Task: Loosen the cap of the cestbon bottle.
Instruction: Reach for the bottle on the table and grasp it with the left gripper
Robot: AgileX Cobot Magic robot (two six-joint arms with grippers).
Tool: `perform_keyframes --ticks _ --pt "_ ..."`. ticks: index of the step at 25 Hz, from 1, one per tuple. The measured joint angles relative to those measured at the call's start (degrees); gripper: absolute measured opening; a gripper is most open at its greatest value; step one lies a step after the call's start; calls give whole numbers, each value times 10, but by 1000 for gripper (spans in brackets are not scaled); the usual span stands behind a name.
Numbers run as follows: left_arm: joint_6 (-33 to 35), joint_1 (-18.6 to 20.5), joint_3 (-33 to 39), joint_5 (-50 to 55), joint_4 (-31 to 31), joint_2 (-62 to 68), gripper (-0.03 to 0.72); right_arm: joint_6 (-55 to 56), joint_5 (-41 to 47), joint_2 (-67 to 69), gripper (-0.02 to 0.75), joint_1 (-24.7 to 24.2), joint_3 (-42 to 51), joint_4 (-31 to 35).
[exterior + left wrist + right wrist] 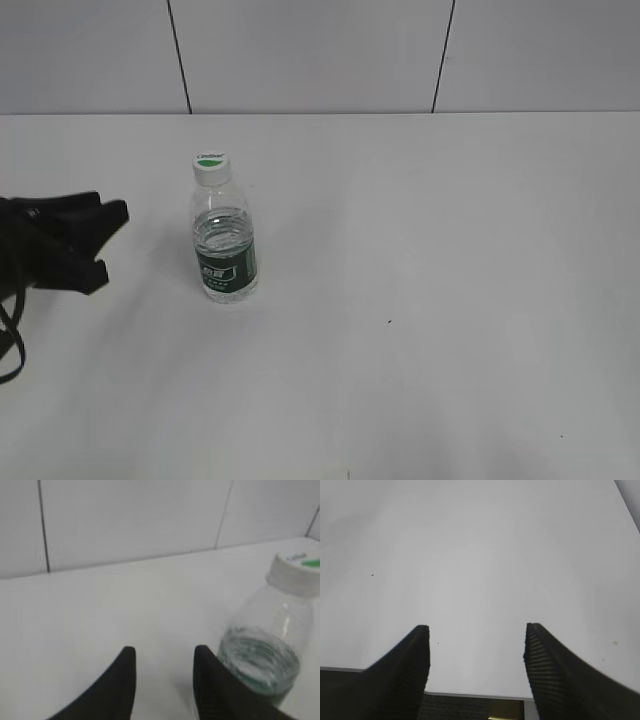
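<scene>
The tabletop point(430, 330) is a plain matte white surface that fills most of the exterior view, its near edge out of frame. A few tiny dark specks dot its right half, one just right of the middle. In the right wrist view the right claw point(476, 645) hangs over bare white tabletop with its ribbed black fingers point(547, 670) spread wide apart and nothing between them; a strip of the tabletop's edge and something dark beneath it show at the bottom of that view.

At the left edge of the tabletop the left claw point(112, 240) reaches in, black, with cables point(12, 340) looping below it. Its two fingers are parted with only air between them, holding nothing, and it stays apart from the bottle. In the left wrist view its finger tips point(125, 675) frame bare white surface, the bottle standing just to their right.

The cestbon bottle point(226, 245) stands upright in the left half of the tabletop, about midway between near and far edges. It is clear plastic with water inside and a dark green label point(226, 270) around its lower body. The cap point(211, 167), white with a green mark on top, sits on the neck.

Behind the far edge of the tabletop rises a wall point(320, 55) of large pale grey panels split by thin dark vertical seams.
</scene>
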Motion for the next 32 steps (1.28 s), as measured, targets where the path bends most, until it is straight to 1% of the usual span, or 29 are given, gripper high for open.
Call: perform_keyframes --ticks 2,5,7,11,13,14,18,19,20,23,26,28,30,32 --pt "0 0 0 -7 23 47 244 0 0 0 462 0 0 0" --pt "0 0 0 -7 39 94 244 0 0 0 462 0 0 0" --pt "0 0 0 -7 36 110 244 0 0 0 462 0 0 0" --pt "0 0 4 -11 10 113 254 0 0 0 462 0 0 0" --pt "3 0 4 -12 13 113 302 0 0 0 462 0 0 0" --pt "10 0 4 -12 19 113 346 0 0 0 462 0 0 0" --pt "25 1 4 -14 58 116 568 0 0 0 462 0 0 0" --pt "28 1 4 -14 61 119 603 0 0 0 462 0 0 0" --pt "33 1 3 -14 63 122 617 0 0 0 462 0 0 0" --pt "43 1 -3 -14 78 130 621 0 0 0 462 0 0 0" --pt "45 1 -13 -14 105 131 601 0 0 0 462 0 0 0" --pt "45 1 -28 -14 138 132 596 0 0 0 462 0 0 0" --pt "44 1 -50 -14 191 132 593 0 0 0 462 0 0 0" --pt "34 1 -71 -15 216 135 593 0 0 0 462 0 0 0"
